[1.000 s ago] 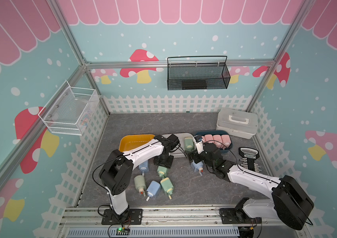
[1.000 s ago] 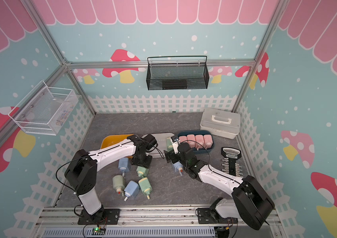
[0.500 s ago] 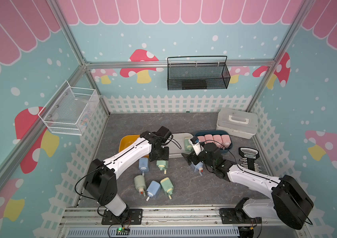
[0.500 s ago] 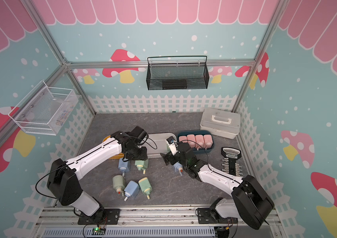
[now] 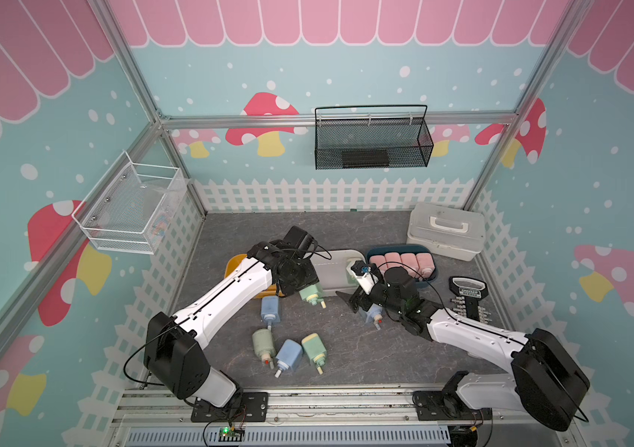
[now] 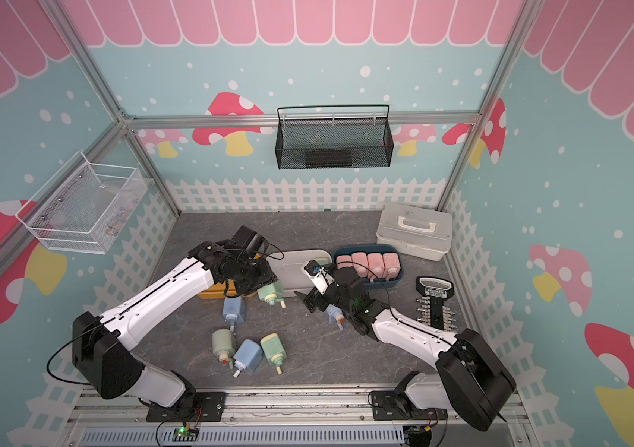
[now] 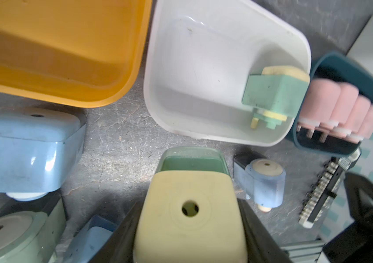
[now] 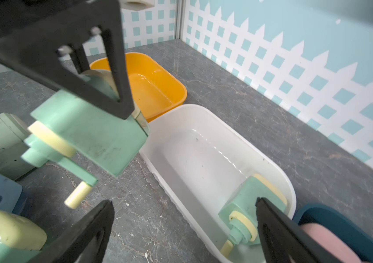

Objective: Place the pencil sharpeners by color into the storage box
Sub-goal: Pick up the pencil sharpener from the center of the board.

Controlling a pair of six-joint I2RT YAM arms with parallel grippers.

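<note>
Obs: left gripper (image 5: 303,285) clenched on a pastel green, boxy plastic pencil sharpener with a cream face (image 5: 310,291), just left of frame centre in both top views. In the left wrist view, black fingers (image 7: 121,234) press both flanks of this held green sharpener (image 7: 190,205). In the right wrist view it (image 8: 89,134) appears raised off the grey stone-pattern floor (image 8: 249,102), crank stub pointing down, beside a corner of the white tray.

Right gripper (image 5: 352,303) released, jaws wide apart, nothing between them. Both fingers (image 8: 85,234) show well separated in the right wrist view. A pastel blue sharpener (image 5: 372,312) lies just beside it at frame centre; contact cannot be told.

Storage: three open rounded plastic trays in a row across mid-frame.
- yellow tray (image 5: 232,266), left, mostly under the left arm.
- white tray (image 5: 330,267), centre. One green sharpener lies at its right end (image 7: 274,95).
- dark blue tray (image 5: 434,274), right. Four pink sharpeners (image 5: 400,260) lie side by side in it.

Loose on the floor, lower centre:
- second blue sharpener (image 5: 270,308), just below the yellow tray.
- cluster of three close together: grey-green sharpener (image 5: 263,341), third blue sharpener (image 5: 289,354), cream-faced green sharpener (image 5: 314,348).

Other items: white lidded plastic case with a handle (image 5: 445,231), upper right of the floor; black-handled rack of metal bits (image 5: 467,300), right of the dark blue tray.
</note>
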